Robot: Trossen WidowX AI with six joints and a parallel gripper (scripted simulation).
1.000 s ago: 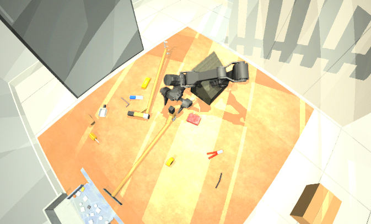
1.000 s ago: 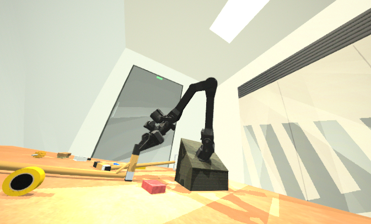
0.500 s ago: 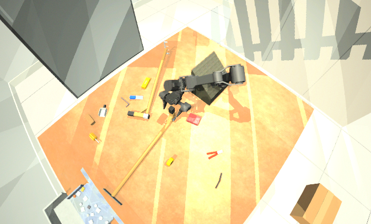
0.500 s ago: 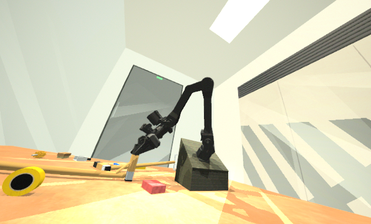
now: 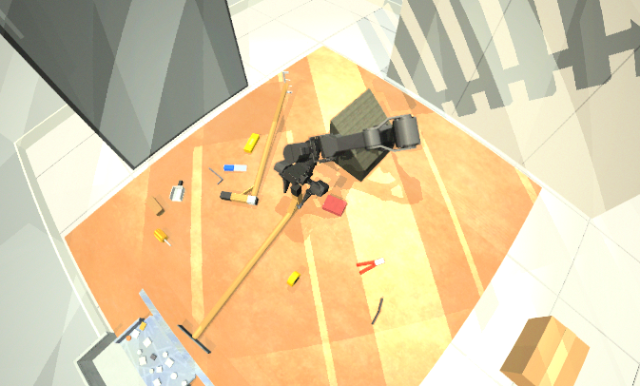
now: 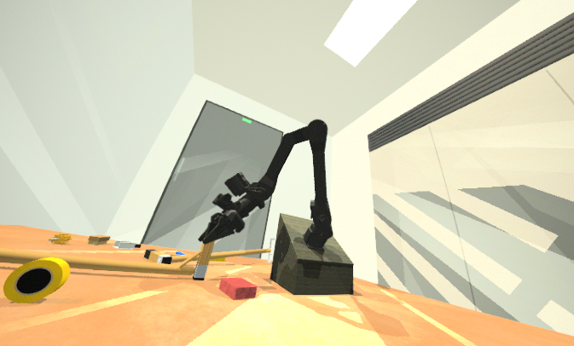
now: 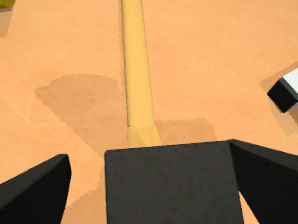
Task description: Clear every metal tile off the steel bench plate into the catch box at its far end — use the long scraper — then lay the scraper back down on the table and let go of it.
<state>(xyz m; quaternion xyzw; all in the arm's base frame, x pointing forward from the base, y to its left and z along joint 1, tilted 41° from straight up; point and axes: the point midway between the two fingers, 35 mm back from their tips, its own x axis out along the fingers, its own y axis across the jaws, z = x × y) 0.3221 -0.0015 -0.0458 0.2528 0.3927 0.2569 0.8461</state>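
Note:
The long scraper (image 5: 245, 270) (image 6: 121, 265) (image 7: 137, 75) lies on the table, its dark blade (image 5: 193, 339) beside the steel bench plate (image 5: 158, 327). Its near end carries an upright post (image 6: 200, 262) (image 7: 170, 185) with a dark block on top. My gripper (image 5: 293, 195) (image 6: 204, 240) (image 7: 149, 156) is partly open around that block. In the wrist view a gap shows between the left finger and the block; the right finger overlaps its edge in view. Several white tiles (image 5: 146, 341), a dark one (image 5: 153, 357) and orange ones (image 5: 142, 325) lie on the plate. The catch box (image 5: 93, 346) adjoins its far end.
A red block (image 5: 334, 204) (image 6: 238, 287) lies close beside the post. A long rake (image 5: 270, 139) (image 6: 158, 256) with a hammer-like grip (image 5: 238, 198) lies on the other side. A yellow tape roll (image 5: 293, 279) (image 6: 56, 274), red pliers (image 5: 364, 264) and a dark rod (image 5: 378, 311) lie farther out.

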